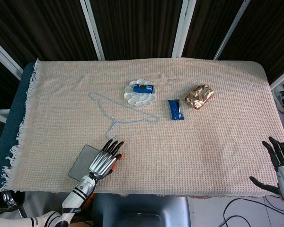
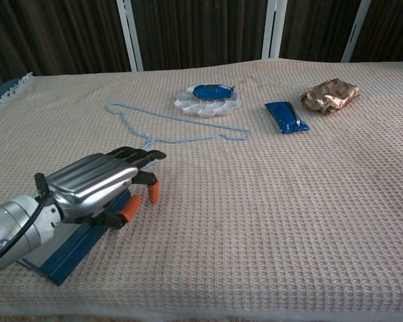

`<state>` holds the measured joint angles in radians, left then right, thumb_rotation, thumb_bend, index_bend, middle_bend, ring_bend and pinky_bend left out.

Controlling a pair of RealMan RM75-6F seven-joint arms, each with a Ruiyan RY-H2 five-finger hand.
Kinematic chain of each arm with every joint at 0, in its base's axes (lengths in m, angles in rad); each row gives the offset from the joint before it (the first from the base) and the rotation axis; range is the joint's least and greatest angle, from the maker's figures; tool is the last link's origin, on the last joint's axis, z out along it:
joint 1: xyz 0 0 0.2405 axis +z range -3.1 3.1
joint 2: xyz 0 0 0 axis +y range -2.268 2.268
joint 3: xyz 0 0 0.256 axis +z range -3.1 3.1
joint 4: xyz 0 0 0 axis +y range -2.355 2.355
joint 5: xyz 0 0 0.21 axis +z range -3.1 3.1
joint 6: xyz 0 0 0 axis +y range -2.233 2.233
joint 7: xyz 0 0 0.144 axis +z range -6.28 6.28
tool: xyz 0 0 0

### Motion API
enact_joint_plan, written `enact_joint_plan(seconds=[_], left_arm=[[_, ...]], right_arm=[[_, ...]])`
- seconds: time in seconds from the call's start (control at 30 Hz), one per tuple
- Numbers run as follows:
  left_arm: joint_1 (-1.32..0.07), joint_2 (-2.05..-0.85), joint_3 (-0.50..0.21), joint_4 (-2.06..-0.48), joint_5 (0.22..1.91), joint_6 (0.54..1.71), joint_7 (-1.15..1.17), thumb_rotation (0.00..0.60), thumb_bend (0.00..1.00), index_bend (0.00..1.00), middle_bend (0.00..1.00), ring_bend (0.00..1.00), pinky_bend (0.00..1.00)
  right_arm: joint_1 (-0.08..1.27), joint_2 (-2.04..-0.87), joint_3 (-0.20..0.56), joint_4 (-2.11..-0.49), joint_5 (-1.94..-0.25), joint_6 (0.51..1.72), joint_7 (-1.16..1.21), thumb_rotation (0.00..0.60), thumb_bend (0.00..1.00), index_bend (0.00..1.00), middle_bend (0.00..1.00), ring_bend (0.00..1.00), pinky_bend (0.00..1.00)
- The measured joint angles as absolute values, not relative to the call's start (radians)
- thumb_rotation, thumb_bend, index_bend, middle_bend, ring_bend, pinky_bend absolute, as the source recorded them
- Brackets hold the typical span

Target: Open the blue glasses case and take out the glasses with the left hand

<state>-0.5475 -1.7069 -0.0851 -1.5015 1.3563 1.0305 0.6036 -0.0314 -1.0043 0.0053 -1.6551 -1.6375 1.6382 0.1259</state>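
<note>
- The surface point(image 1: 217, 142) carries a beige waffle-weave cloth point(image 1: 61, 118) with a fringed left edge.
- A light blue wire hanger point(image 1: 118, 116) lies left of centre.
- A white paint palette point(image 1: 141, 93) sits farther back, a blue packet point(image 1: 143, 88) resting on it.
- A second blue packet point(image 1: 175, 109) lies just beside a crinkled gold-and-red wrapper point(image 1: 199, 96).
- The blue glasses case point(image 1: 84, 161) lies near the front-left edge.

Beige waffle-cloth table point(image 1: 217, 156), dark, perhaps curtained, backdrop point(image 1: 132, 23)

Blue glasses case point(image 1: 83, 161), grey on top, lying flat at near left table edge, partly hidden under left hand point(image 2: 97, 182)
</note>
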Motion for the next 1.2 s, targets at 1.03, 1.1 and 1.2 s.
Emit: enact_joint_plan(seconds=[1.03, 1.1, 1.2], left_arm=[[-0.530, -1.605, -0.105, -1.563, 1.052, 1.150, 0.984, 0.600, 0.70, 0.45, 0.00, 0.00, 0.00], [-0.531, -1.592, -0.108, -1.578, 1.023, 1.157, 1.004, 0.600, 0.71, 0.45, 0.00, 0.00, 0.00], [-0.534, -1.573, -0.109, -1.600, 0.982, 1.166, 1.034, 0.600, 0.73, 0.45, 0.00, 0.00, 0.00]], right_arm=[[-0.036, -1.013, 0.002, -1.649, -1.661, 1.647, 0.115, 0.600, 0.13, 0.00, 0.00, 0.00, 0.00], [-0.037, -1.013, 0.001, -1.650, -1.664, 1.648, 0.114, 0.600, 0.13, 0.00, 0.00, 0.00, 0.00], [-0.038, -1.014, 0.001, -1.649, -1.666, 1.650, 0.113, 0.600, 0.13, 0.00, 0.00, 0.00, 0.00]])
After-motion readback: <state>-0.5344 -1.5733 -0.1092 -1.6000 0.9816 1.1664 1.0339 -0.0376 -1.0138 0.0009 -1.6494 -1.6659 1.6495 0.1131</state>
